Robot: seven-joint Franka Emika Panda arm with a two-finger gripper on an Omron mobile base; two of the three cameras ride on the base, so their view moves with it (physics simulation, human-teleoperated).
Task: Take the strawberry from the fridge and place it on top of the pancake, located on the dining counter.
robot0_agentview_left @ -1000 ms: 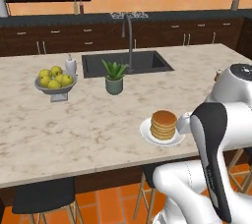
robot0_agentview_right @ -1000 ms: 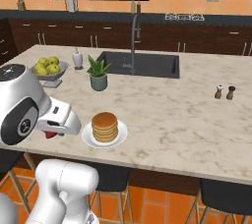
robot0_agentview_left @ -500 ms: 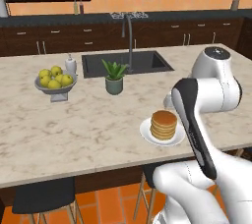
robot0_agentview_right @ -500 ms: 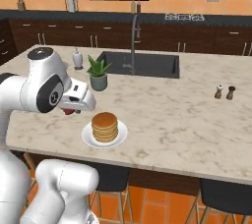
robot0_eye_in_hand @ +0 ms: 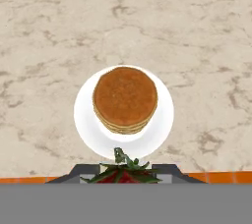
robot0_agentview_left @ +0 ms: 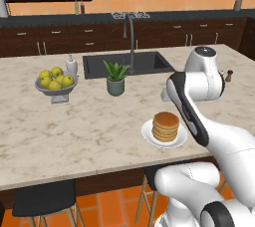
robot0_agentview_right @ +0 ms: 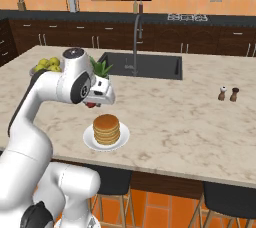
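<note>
Beige marble dining counter [robot0_agentview_left: 74, 131], unlabelled pancake [robot0_eye_in_hand: 125, 98], strawberry [robot0_eye_in_hand: 123, 175] in gripper [robot0_eye_in_hand: 124, 171].

- White arm rises from the base, bends at the elbow and reaches forward above the desk [robot0_agentview_right: 200, 122].
- Wrist turned downward; hand faces the surface below.
- Gripper [robot0_eye_in_hand: 126, 176] closed, its fingers [robot0_eye_in_hand: 167, 171] clamping a strawberry [robot0_agentview_right: 91, 105], whose green leaves show between the tips.
- Hand held clear of the desk, not touching it.

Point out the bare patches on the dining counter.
Bare marble lies between the pancake plate and the salt and pepper shakers, and along the front edge below the fruit bowl. Crowded: around bowl, potted plant and sink.
</note>
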